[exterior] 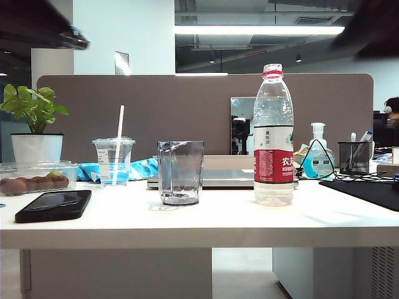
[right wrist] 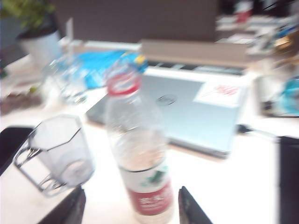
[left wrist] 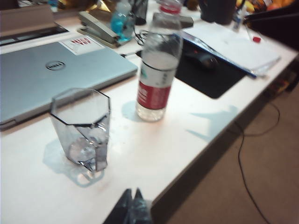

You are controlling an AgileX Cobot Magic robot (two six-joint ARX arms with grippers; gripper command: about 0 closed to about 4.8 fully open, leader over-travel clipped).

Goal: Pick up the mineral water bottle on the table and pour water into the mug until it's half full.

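**Bottle and mug stood side by side on the table**

You had the mineral water bottle standing upright on the white table, well apart from the mug, which stood upright too. A closed silver laptop lay behind them both. Your right gripper hung well short of the bottle, its two fingers about half open, holding nothing. Your left gripper hung over the table's front edge near the mug, its dark tips pressed together and holding nothing
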